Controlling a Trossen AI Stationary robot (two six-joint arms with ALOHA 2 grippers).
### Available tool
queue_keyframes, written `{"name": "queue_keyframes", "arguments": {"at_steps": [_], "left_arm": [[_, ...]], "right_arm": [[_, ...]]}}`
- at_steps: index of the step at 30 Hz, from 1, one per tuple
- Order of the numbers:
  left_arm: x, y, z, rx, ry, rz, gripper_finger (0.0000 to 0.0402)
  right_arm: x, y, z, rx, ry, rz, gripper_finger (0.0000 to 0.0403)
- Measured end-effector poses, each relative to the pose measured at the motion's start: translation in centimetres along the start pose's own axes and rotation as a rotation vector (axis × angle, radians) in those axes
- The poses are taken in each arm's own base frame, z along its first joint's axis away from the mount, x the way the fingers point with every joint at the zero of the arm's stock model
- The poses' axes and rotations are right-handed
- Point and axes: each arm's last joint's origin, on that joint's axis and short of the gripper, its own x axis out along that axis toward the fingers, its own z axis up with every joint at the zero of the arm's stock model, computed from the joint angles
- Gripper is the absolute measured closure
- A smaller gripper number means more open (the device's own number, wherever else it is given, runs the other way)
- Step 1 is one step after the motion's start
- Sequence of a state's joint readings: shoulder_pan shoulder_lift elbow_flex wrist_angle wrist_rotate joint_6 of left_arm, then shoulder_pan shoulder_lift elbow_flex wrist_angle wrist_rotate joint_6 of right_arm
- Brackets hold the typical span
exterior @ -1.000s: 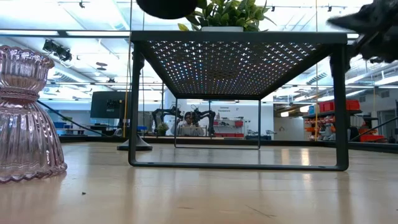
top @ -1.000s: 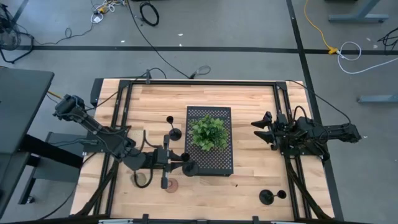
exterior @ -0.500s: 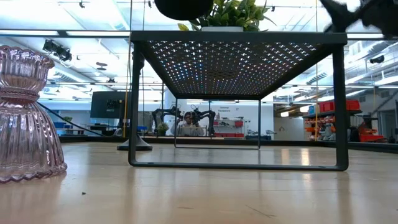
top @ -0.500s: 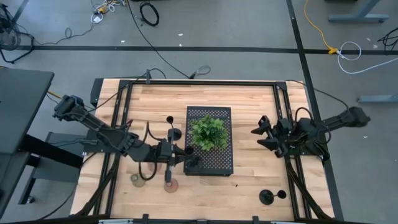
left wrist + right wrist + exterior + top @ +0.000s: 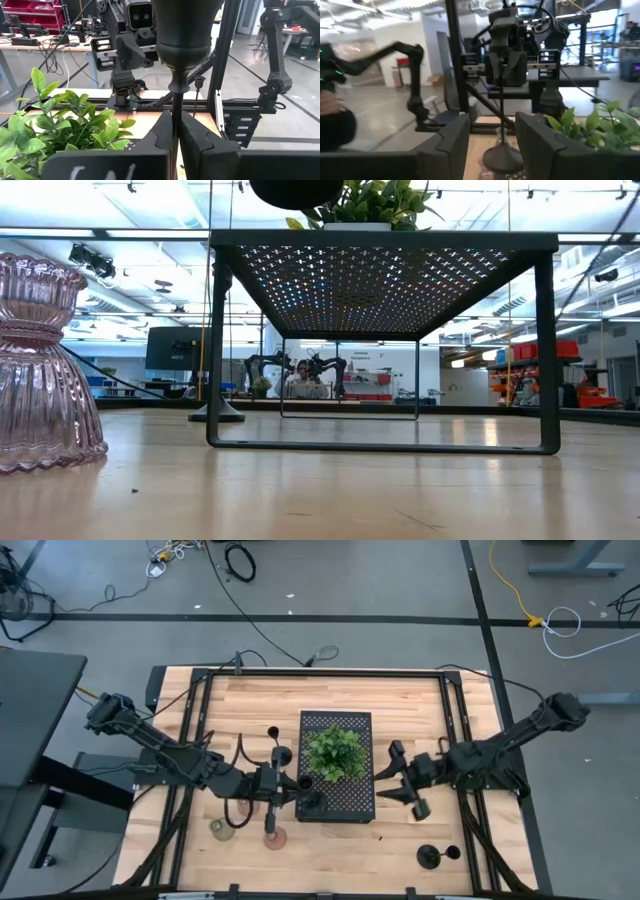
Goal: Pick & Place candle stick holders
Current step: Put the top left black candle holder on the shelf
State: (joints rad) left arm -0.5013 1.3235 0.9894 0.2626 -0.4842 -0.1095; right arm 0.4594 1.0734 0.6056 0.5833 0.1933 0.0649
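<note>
My left gripper [image 5: 298, 788] is shut on a black candle stick holder [image 5: 310, 803] with a thin stem, over the near left corner of the black perforated tray [image 5: 355, 802]. The holder's round base [image 5: 295, 192] shows above the tray top in the low view. My right gripper [image 5: 392, 785] stands open beside the tray's right edge, touching nothing. One more black holder stands on its base left of the tray, and a third [image 5: 432, 856] at the near right. An olive-green one [image 5: 220, 830] and a pink one [image 5: 275, 837] sit near the front left. My left gripper pinches the holder's thin stem [image 5: 175, 117] between its two fingers, below the cup [image 5: 182, 35]. The fingers come level from the table's left and lie across the stem. The holder stands upright in the hold, its base lifted clear just above the tray.
A green leafy plant [image 5: 335, 753] stands in the middle of the tray, between the two grippers. The pink holder [image 5: 45, 370] looms close at the left of the low view. Bare wood lies right of the tray and along the far edge.
My right gripper has swung up from the table's right edge toward the left, to the tray's right side. My left gripper has carried the black holder a little to the right, over the tray's near left corner, the holder staying upright.
</note>
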Motion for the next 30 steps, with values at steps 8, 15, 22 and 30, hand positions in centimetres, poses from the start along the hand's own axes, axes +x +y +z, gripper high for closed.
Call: {"name": "queue_keyframes", "arguments": {"at_steps": [8, 15, 22, 30], "left_arm": [[0.0, -0.1, 0.0, 0.017, 0.003, -0.024, 0.0389], [0.0, -0.1, 0.0, 0.024, 0.003, -0.040, 0.0387], [0.0, -0.1, 0.0, 0.028, 0.004, -0.040, 0.0387], [-0.1, -0.2, 0.0, 0.029, 0.008, -0.057, 0.0389]], "right_arm": [[5.0, 1.9, -0.2, -0.079, 0.049, -0.057, 0.0248], [8.1, 2.4, -1.1, -0.107, 0.087, -0.130, 0.0248], [10.8, 2.8, -1.9, -0.147, 0.107, -0.211, 0.0248], [12.7, 2.9, -2.4, -0.173, 0.110, -0.259, 0.0248]]}}
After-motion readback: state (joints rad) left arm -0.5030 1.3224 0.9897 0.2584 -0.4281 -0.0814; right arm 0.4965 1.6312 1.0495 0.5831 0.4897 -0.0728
